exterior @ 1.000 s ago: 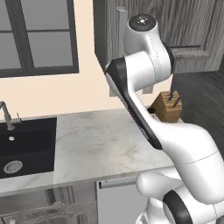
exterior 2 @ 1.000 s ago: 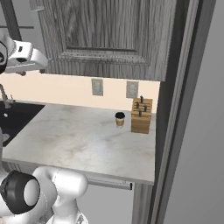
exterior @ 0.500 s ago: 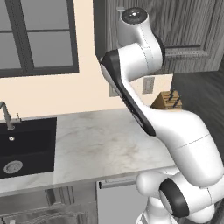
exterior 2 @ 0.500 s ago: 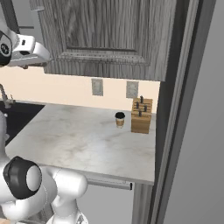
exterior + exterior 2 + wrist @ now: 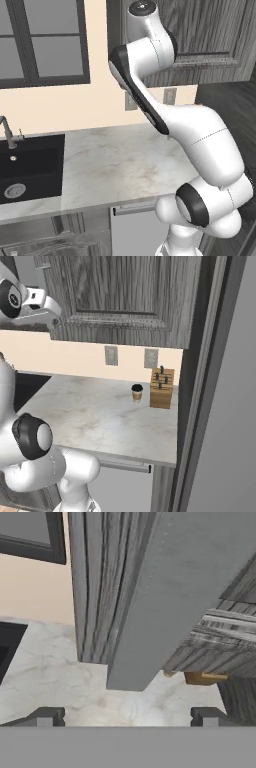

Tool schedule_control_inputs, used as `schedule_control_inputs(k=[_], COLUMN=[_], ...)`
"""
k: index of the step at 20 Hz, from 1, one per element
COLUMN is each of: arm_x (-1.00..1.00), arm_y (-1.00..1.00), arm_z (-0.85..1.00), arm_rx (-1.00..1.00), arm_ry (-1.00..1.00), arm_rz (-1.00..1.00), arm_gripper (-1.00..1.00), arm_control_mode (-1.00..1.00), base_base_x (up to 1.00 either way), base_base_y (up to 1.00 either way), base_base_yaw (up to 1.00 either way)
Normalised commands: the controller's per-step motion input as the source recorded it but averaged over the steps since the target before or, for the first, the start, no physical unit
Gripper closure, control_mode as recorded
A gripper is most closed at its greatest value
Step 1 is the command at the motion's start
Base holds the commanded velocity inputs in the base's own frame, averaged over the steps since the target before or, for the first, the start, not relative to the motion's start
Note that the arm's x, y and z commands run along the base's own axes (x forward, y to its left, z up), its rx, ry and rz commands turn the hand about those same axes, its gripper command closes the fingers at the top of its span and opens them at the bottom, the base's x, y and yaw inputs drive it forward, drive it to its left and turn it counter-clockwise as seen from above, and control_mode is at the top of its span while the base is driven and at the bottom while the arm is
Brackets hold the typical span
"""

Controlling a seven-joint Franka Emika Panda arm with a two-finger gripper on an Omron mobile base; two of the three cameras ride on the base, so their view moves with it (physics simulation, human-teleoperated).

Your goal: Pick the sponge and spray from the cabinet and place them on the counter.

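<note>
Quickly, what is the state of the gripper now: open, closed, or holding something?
Gripper: open, fingertips wide apart, holding nothing; it faces the cabinet door edge.

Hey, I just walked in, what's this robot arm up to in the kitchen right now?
The white arm is raised to the dark wood-grain cabinet above the counter. Its hand is open and holds nothing, with its camera looking down past the cabinet's edge toward the marble below. The cabinet door looks closed from the right base view. On the counter stand a paper coffee cup and a knife block beside it, with the black sink off to the left.
</note>
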Motion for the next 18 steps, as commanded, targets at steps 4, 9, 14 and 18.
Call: schedule_control_inputs(k=[4,9,14,18], arm_x=[0.38,0.39,0.39,0.33], arm_y=[0.02,0.05,0.04,0.0], arm_z=[0.0,-0.02,-0.03,-0.03], arm_rx=[0.0,0.0,0.0,0.0], arm_ry=[0.02,0.0,0.0,-0.03], arm_rz=[0.0,-0.01,-0.01,0.0], arm_gripper=[-1.0,-1.0,-1.0,-1.0], arm_control_mode=[-1.0,-1.0,-1.0,-1.0], base_base_x=[0.0,0.0,0.0,0.0], base_base_y=[0.0,0.0,0.0,0.0], base_base_yaw=[0.0,0.0,0.0,0.0])
